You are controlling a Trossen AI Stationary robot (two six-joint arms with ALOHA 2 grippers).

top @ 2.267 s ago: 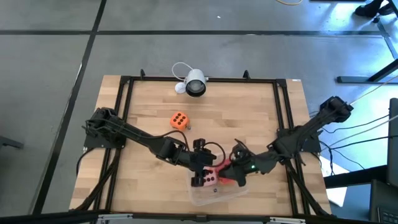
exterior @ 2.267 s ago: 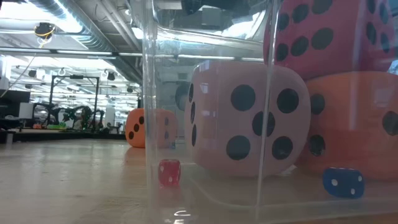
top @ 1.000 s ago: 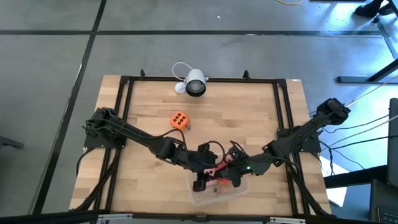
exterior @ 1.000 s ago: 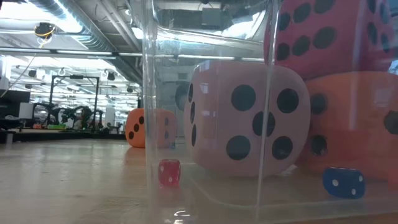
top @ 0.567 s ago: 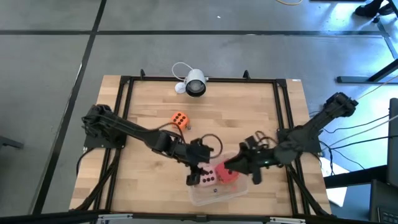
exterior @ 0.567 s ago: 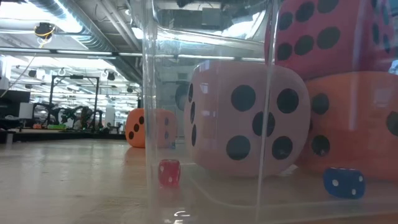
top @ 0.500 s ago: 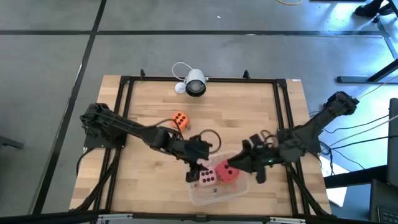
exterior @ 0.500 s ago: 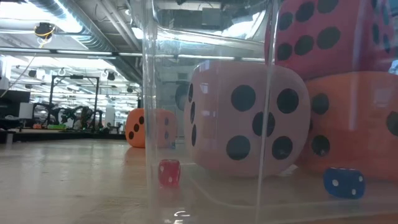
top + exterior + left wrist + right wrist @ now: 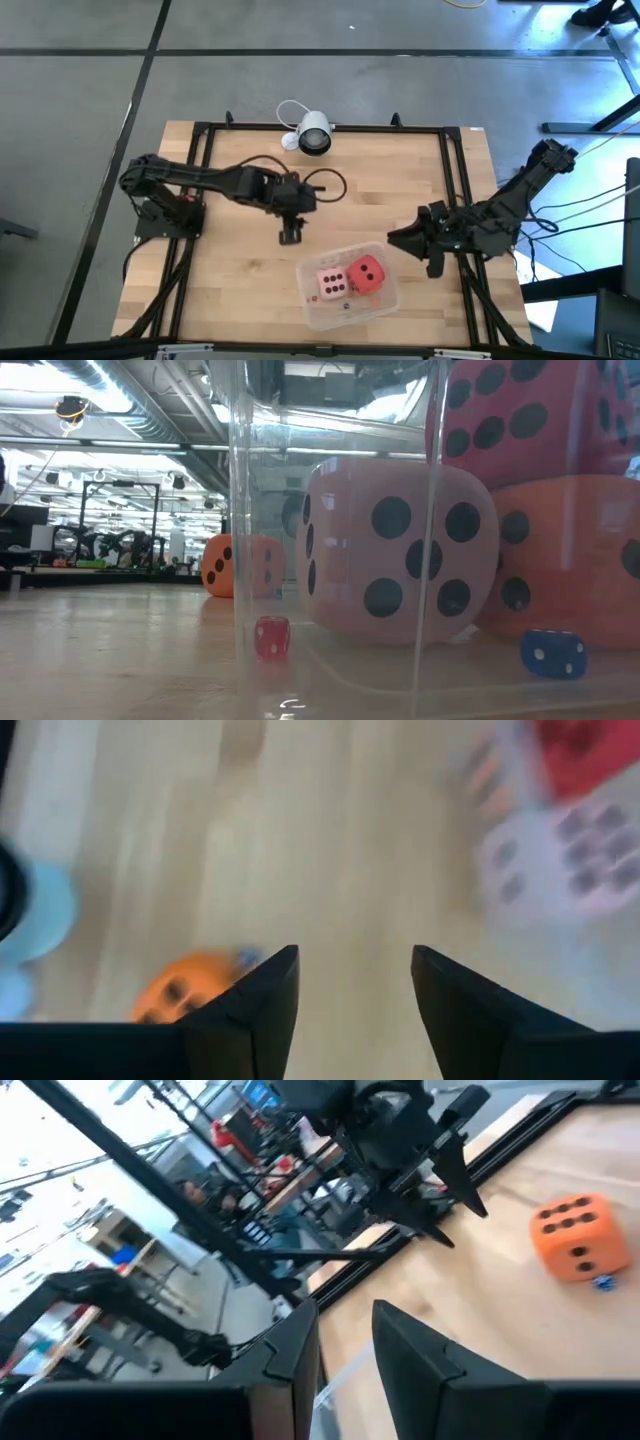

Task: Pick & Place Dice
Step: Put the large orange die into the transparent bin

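Observation:
The clear tub [image 9: 352,300] stands near the table's near edge. Inside it the pale pink die [image 9: 333,283] sits beside the red die [image 9: 367,272]. In the low view the red die [image 9: 530,410] rests on top of an orange die [image 9: 570,560]. The second orange die [image 9: 570,1235] stands alone on the bare wood farther back; in the high view my left arm hides it. My left gripper [image 9: 290,237] hangs open just on the near side of that die [image 9: 185,990]. My right gripper [image 9: 393,240] is open, right of the tub.
A white camera [image 9: 314,133] with a looped cable sits at the far edge. A tiny red die [image 9: 272,636] and a tiny blue die [image 9: 553,653] lie in the tub. Black frame rails [image 9: 452,180] run along the table's sides. Bare wood lies between tub and left rail.
My right gripper has drawn back from over the tub toward the table's right edge; the red die stays in the tub on the orange one. My left gripper has swung from the tub toward the far left, ending over the lone orange die.

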